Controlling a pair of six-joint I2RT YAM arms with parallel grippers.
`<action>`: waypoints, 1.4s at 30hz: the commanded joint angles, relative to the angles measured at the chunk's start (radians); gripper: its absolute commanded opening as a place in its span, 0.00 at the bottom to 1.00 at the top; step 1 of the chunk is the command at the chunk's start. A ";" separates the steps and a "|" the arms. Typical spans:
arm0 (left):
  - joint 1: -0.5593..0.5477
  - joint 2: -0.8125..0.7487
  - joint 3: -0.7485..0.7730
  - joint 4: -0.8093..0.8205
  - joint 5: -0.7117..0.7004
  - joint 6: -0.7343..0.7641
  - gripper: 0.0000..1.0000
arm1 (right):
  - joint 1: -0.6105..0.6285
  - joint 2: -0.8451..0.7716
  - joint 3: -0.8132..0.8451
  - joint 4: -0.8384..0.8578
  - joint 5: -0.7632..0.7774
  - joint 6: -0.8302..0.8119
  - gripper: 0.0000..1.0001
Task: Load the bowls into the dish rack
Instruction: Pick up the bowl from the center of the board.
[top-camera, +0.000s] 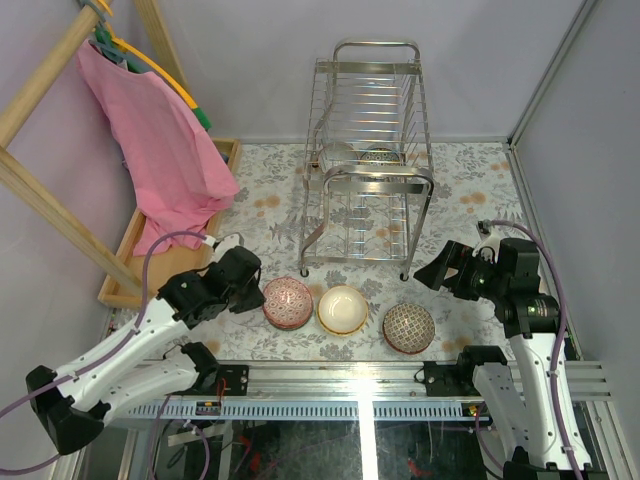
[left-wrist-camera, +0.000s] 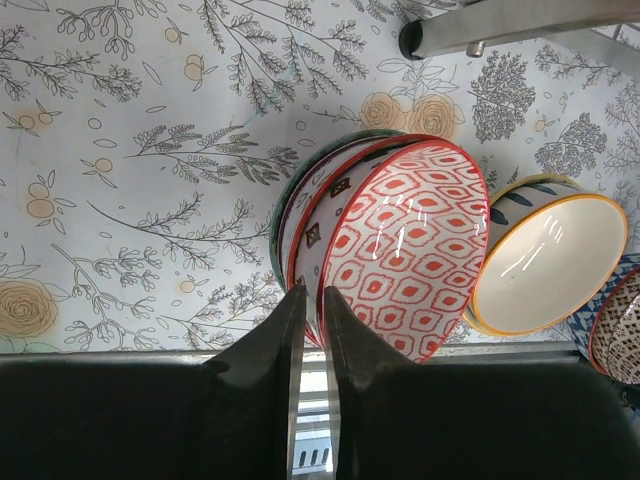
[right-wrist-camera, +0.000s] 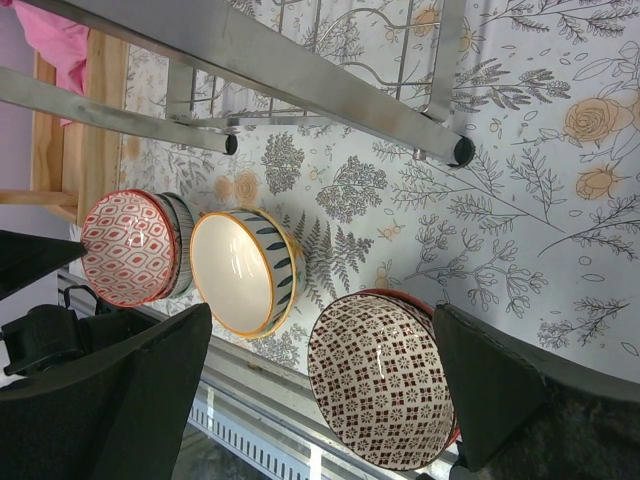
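Holding left gripper (left-wrist-camera: 312, 292) pinched together beside red-and-white patterned round ceramic bowl (left-wrist-camera: 400, 250), right gripper (right-wrist-camera: 322, 312) splayed wide near maroon-checked round bowl (right-wrist-camera: 380, 385).

The left arm (top-camera: 120, 358) and right arm (top-camera: 532, 385) share smooth white links and bulky black joints. A thin mauve cable (top-camera: 150, 265) loops along each. The left pincer (left-wrist-camera: 312, 300) is matt black with thin, tapering fingers; the right pincer (right-wrist-camera: 320, 320) shows broad black wedges.
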 joint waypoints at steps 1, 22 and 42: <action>-0.008 0.008 0.052 -0.029 -0.048 -0.010 0.13 | 0.000 -0.013 -0.005 0.019 -0.052 0.012 0.99; -0.039 0.171 0.139 -0.114 -0.151 0.009 0.25 | -0.001 -0.021 -0.018 0.035 -0.077 0.010 0.99; -0.067 0.256 0.154 -0.092 -0.176 0.005 0.23 | -0.001 -0.033 -0.026 0.040 -0.099 0.002 0.99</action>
